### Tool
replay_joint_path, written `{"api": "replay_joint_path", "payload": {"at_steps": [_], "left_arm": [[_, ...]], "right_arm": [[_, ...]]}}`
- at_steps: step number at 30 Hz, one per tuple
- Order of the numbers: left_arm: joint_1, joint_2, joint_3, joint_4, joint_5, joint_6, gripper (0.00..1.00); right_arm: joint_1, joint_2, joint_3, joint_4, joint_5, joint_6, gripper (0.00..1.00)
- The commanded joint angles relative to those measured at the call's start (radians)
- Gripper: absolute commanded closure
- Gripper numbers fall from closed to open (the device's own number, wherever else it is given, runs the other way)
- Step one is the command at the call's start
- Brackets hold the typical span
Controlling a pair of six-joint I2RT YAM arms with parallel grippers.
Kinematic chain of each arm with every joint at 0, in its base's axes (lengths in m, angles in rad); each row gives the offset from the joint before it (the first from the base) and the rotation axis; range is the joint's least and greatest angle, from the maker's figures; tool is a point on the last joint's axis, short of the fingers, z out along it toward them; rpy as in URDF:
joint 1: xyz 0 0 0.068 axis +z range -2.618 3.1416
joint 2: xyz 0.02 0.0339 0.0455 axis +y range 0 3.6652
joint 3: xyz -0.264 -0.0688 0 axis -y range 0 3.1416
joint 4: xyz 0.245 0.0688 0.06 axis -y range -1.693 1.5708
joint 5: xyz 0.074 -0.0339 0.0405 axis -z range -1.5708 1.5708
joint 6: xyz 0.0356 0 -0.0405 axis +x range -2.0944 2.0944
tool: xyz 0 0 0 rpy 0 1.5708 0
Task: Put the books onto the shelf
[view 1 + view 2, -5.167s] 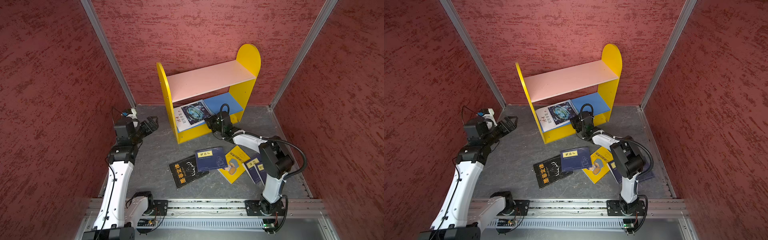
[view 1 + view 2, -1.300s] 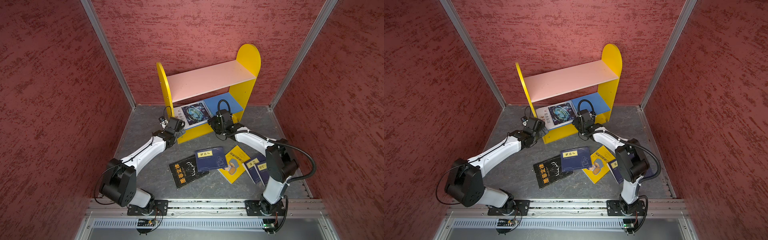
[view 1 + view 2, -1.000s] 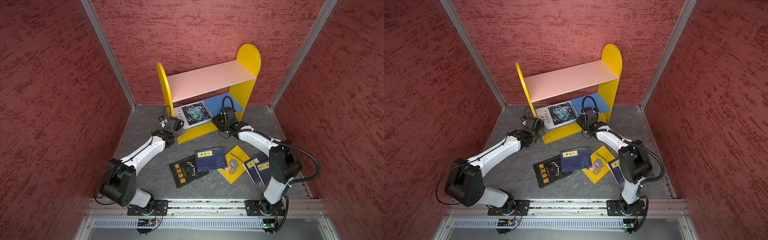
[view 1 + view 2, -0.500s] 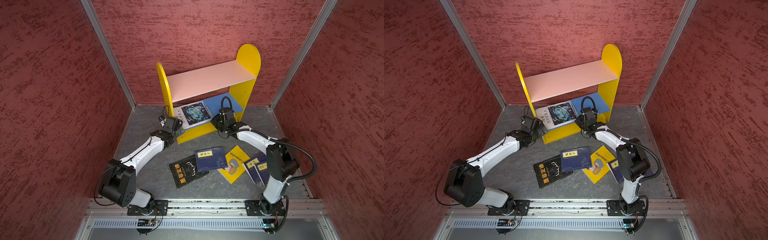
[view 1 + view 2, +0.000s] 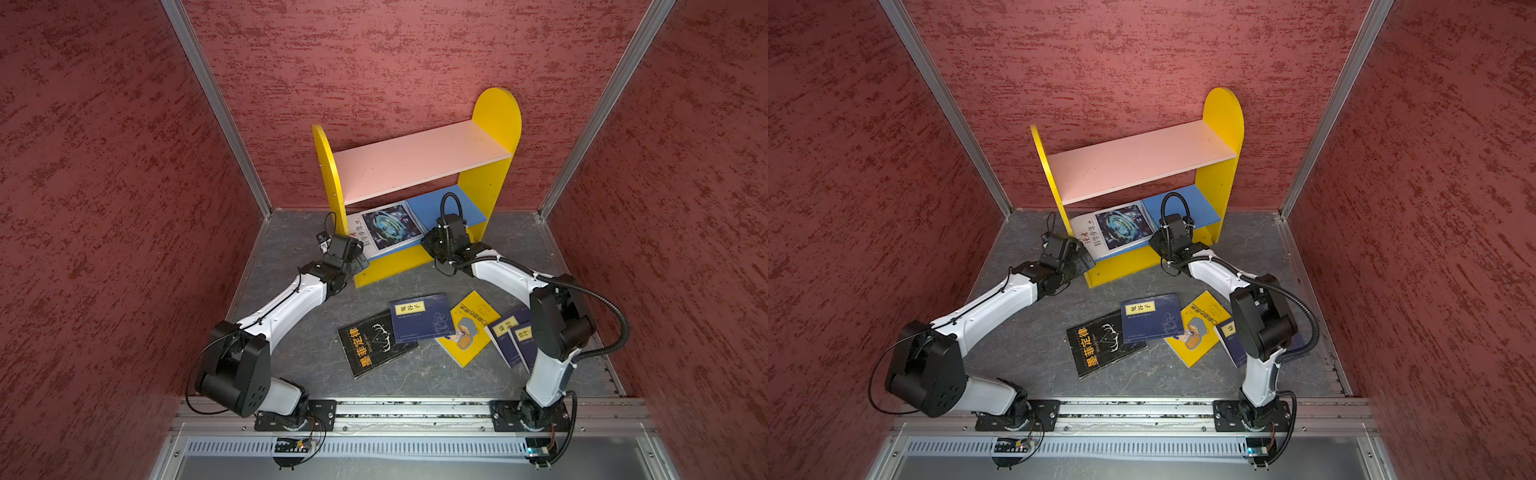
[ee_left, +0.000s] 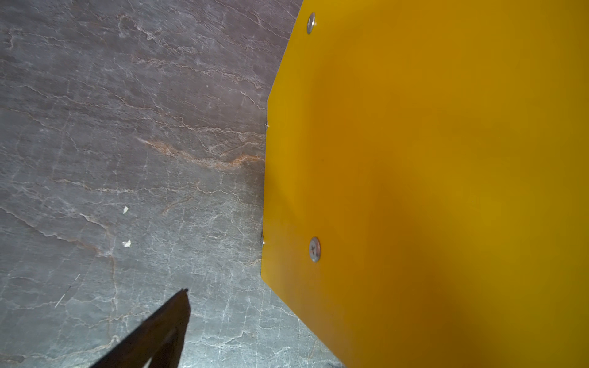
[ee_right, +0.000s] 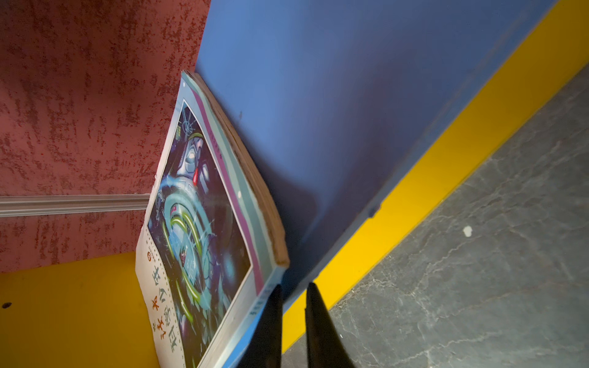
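The shelf [image 5: 415, 162] stands at the back, and a white book with a blue swirl [image 5: 386, 226] lies flat on its blue lower board [image 5: 453, 203], about flush with the front. My right gripper [image 7: 294, 286] is at that book's [image 7: 204, 223] near corner, open by only a narrow gap with nothing between the fingers. My left gripper [image 5: 360, 261] is open beside the shelf's left yellow panel [image 6: 414, 191]; only one of its fingers [image 6: 159, 328] shows. On the floor lie a black book [image 5: 376, 345], a navy book [image 5: 419, 318], a yellow book [image 5: 469, 328] and two more navy books [image 5: 509, 332].
Red textured walls [image 5: 104, 208] close in the left, back and right. Aluminium corner posts [image 5: 216, 108] run down to the grey slate floor [image 5: 299, 345]. The arms' base rail [image 5: 415, 409] crosses the front. My right arm's elbow [image 5: 557, 324] hangs over the right-hand navy books.
The left arm has swung from the left wall across to the shelf's left panel. The right gripper has stayed at the white book's corner, shifting only slightly, its jaws wider than before.
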Motion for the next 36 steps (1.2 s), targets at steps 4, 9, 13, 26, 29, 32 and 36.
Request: {"api": "replay_joint_path", "payload": {"at_steps": [4, 9, 13, 26, 29, 32, 36], "left_arm": [[0.014, -0.122, -0.075, 0.068, 0.045, 0.094, 0.00], [0.009, -0.233, -0.119, 0.203, 0.196, 0.240, 0.01], [0.004, -0.273, -0.099, 0.165, 0.365, 0.369, 0.01], [-0.057, -0.319, -0.154, -0.101, 0.554, 0.452, 0.01], [-0.065, -0.315, -0.191, -0.093, 0.580, 0.412, 0.01], [-0.085, -0.282, -0.213, -0.092, 0.581, 0.381, 0.01], [-0.132, -0.212, -0.224, -0.067, 0.569, 0.334, 0.01]], "right_arm": [[-0.006, -0.056, 0.013, -0.004, 0.036, -0.042, 0.65], [-0.017, -0.134, -0.040, -0.019, 0.100, -0.069, 0.47], [-0.026, -0.195, -0.084, -0.082, 0.142, -0.094, 0.35], [-0.036, -0.344, -0.323, -0.151, 0.086, -0.162, 0.14], [-0.035, -0.344, -0.358, -0.147, 0.017, -0.224, 0.15], [-0.036, -0.341, -0.397, -0.152, -0.061, -0.283, 0.15], [-0.036, -0.368, -0.486, -0.143, -0.154, -0.339, 0.16]]}}
